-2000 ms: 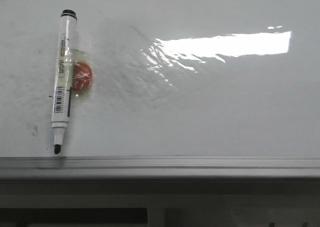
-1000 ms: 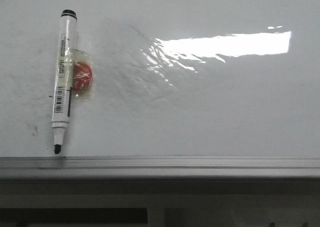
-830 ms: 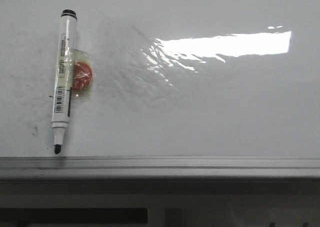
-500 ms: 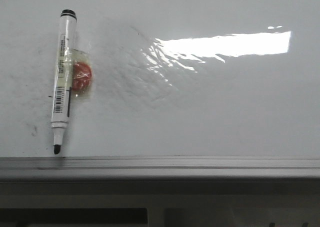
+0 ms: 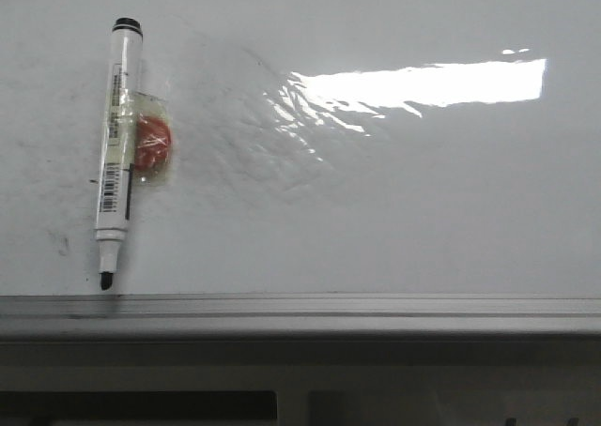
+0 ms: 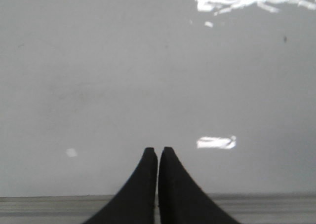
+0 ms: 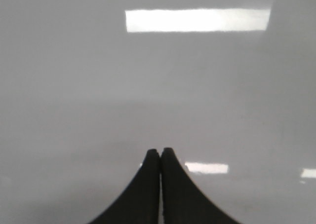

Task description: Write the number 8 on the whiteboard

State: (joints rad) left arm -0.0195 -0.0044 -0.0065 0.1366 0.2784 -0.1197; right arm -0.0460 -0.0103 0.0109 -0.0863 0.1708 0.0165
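The whiteboard (image 5: 394, 201) fills the front view, glossy white with faint grey smudges and a bright glare patch. No number 8 shows on it. A white marker pen (image 5: 117, 144) with a black tip lies at the board's left, tip toward the near frame edge, with a red round piece (image 5: 153, 144) taped to its side. Neither gripper shows in the front view. My left gripper (image 6: 158, 150) is shut and empty over the board (image 6: 123, 76) near its frame. My right gripper (image 7: 160, 151) is shut and empty over bare board (image 7: 148, 86).
The board's grey metal frame (image 5: 376, 309) runs along the near edge, with a dark gap below it. The frame also shows in the left wrist view (image 6: 59, 209). Light reflections lie on the board at the upper right.
The marker pen has shifted very slightly; nothing else differs.
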